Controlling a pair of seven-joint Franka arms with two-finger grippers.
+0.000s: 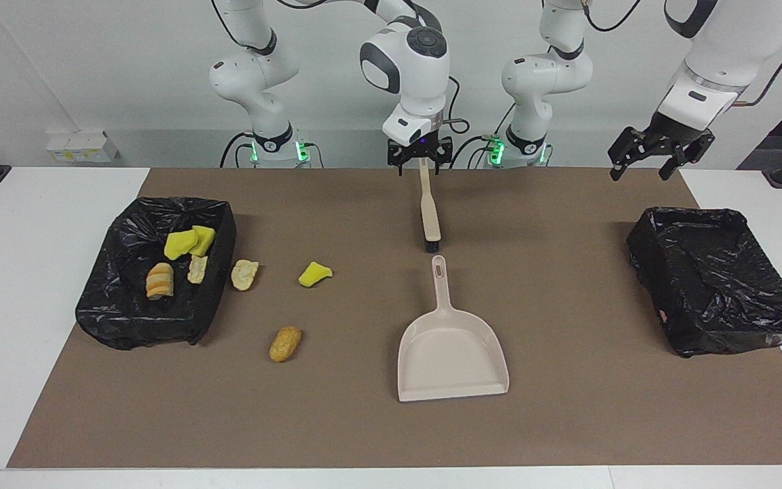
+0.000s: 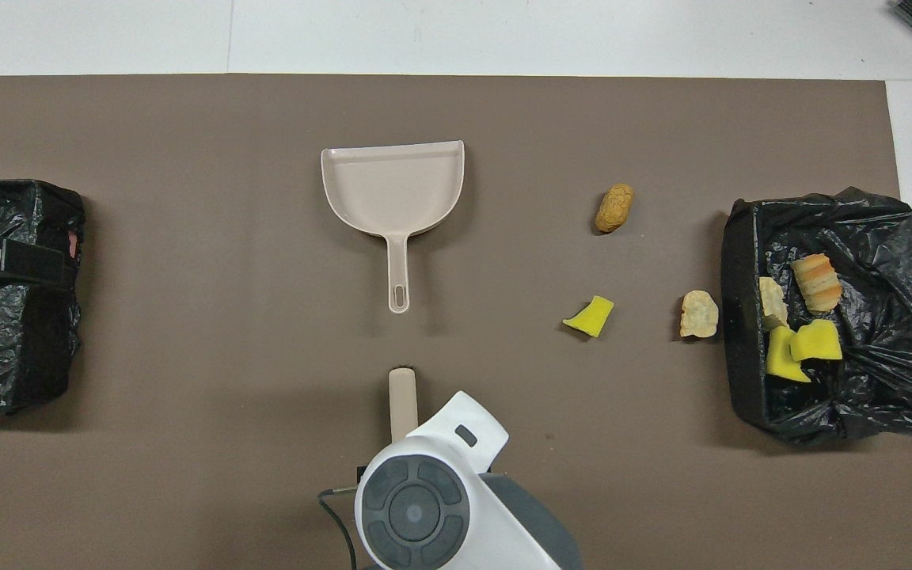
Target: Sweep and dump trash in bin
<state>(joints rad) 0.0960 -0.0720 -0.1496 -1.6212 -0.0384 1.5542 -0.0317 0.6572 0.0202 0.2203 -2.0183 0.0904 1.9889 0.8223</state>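
Observation:
Three scraps of trash lie on the brown mat: a yellow chunk (image 1: 314, 274) (image 2: 590, 315), a beige piece (image 1: 244, 274) (image 2: 699, 313) beside the bin, and a golden-brown piece (image 1: 286, 343) (image 2: 613, 208). Several more scraps (image 1: 189, 242) (image 2: 808, 342) lie inside the black-lined bin (image 1: 126, 319) (image 2: 860, 419) at the right arm's end. The beige dustpan (image 1: 451, 356) (image 2: 393, 186) lies flat mid-table. A brush (image 1: 430, 217) (image 2: 403, 400) lies nearer the robots. My right gripper (image 1: 419, 161) moves open, high above its handle. My left gripper (image 1: 643, 166) waits open, raised.
A second black-lined bin (image 1: 717, 285) (image 2: 13, 348) stands at the left arm's end, holding no scraps, with the left gripper hanging over it. The mat (image 1: 567, 421) covers most of the white table.

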